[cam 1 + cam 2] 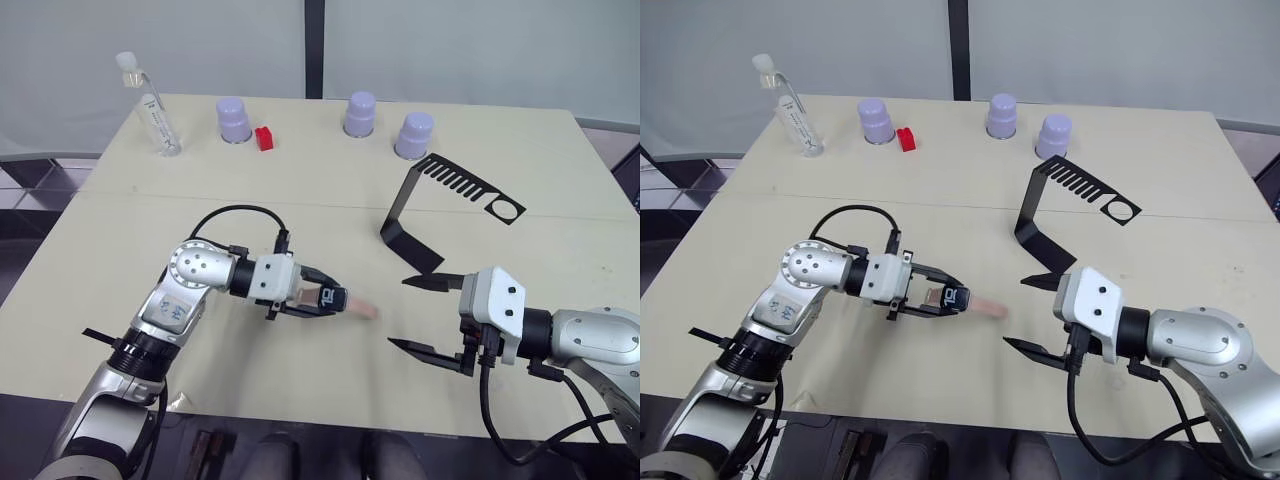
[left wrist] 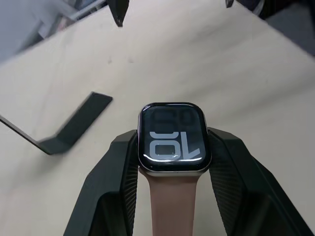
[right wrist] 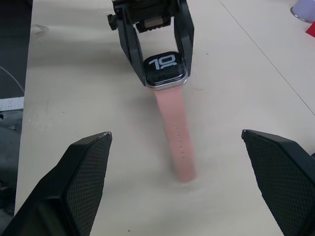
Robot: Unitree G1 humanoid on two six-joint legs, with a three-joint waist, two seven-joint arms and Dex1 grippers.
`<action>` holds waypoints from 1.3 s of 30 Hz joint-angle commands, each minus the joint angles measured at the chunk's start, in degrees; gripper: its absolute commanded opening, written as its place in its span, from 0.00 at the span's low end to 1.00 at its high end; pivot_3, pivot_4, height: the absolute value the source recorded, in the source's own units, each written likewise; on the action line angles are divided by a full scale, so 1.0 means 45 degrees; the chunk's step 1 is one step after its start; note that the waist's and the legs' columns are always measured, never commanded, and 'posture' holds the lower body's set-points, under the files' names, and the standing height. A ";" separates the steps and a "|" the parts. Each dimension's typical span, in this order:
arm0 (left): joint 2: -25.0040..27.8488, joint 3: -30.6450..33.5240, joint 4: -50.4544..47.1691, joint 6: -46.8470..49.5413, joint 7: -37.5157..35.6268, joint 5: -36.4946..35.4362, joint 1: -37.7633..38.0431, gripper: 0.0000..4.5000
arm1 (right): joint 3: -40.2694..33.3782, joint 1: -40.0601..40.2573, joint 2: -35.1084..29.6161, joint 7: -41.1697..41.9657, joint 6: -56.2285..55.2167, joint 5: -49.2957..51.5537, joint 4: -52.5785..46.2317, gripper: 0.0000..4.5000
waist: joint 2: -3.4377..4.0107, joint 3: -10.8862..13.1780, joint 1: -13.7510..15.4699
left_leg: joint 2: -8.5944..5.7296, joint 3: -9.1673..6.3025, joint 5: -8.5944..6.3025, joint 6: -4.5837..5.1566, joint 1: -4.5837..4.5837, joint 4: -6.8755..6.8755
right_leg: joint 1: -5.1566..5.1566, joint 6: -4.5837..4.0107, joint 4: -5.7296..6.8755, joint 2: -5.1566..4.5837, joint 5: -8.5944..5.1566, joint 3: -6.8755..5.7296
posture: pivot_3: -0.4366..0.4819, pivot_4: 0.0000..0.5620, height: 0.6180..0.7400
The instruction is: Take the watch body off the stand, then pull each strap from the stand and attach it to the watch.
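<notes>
The table carries everything, pale and wide. My right gripper hangs over its near right part with its jaws spread wide, holding nothing, fingers aimed left toward the watch. My left gripper sits near the middle of the table, jaws closed on the watch body from both sides.

The stand rests right of centre, farther back than both grippers: flat foot on the table, upright slanting up and away, comb arm reaching right and ending in its ring. It is bare, and well apart from the watch.

Along the far edge I count three lilac cups, upside down, one at the left and two closer together toward the right. A clear bottle stands at the far left, and one small red block lies just beside the left cup.

The watch body faces up, pale digits showing. I can see two straps on it: one strap runs out from its right end toward my right gripper, long axis left to right, lying low over the table; the other strap leaves the opposite end, back between my left fingers. Nothing lies between the strap tip and my open right fingers.
</notes>
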 commanded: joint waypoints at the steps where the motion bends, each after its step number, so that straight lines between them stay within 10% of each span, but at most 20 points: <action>1: -0.0054 -0.0645 -0.0383 0.1565 -0.0146 0.0192 0.0186 0.35 | -0.0274 0.0100 -0.0165 -0.0163 -0.0097 -0.0019 -0.0295 0.99 | 0.0000 0.0000 0.0006 | 0.0000 0.0001 0.0000 0.0000 0.0002 0.0000 | 0.0000 0.0000 0.0000 0.0001 0.0000 0.0001 | 0.48 0.27 1.00; 10: -0.1263 -0.1542 0.0459 0.1048 0.1517 0.2431 0.0441 0.35 | -0.0964 0.1293 -0.0866 0.0071 -0.0155 -0.0261 -0.0515 0.99 | -0.0001 0.0001 0.0036 | -0.0004 0.0003 0.0000 0.0000 -0.0004 0.0000 | 0.0001 -0.0001 -0.0016 -0.0002 -0.0001 0.0008 | 0.48 0.27 1.00; 16: -0.0400 -0.0521 -0.0335 0.2477 0.0652 0.1360 0.0462 0.98 | -0.1324 0.1761 -0.1179 0.0394 -0.0291 -0.0192 -0.0293 1.00 | -0.0001 0.0000 -0.0046 | 0.0028 0.0020 0.0001 -0.0002 0.0007 0.0000 | 0.0001 -0.0003 -0.0014 0.0017 -0.0002 0.0017 | 0.48 0.27 1.00; 27: 0.4307 0.3580 -0.0672 0.3522 -0.2480 -0.1774 0.0824 0.99 | -0.4240 0.3031 -0.1559 0.2223 -0.0001 0.1227 0.0512 1.00 | -0.0003 0.0002 0.0007 | 0.0032 -0.0001 -0.0003 -0.0005 0.0002 -0.0012 | 0.0016 -0.0008 -0.0050 0.0000 -0.0004 0.0014 | 0.48 0.27 1.00; 39: 0.2037 0.2406 -0.3198 0.3202 -0.1818 -0.2546 0.1433 0.99 | -0.3644 0.2411 -0.1659 0.2183 0.0240 0.1937 0.0178 1.00 | 0.0000 0.0001 0.0028 | 0.0024 -0.0010 -0.0005 -0.0003 -0.0006 -0.0014 | 0.0022 -0.0008 -0.0057 -0.0016 -0.0004 0.0068 | 0.48 0.27 1.00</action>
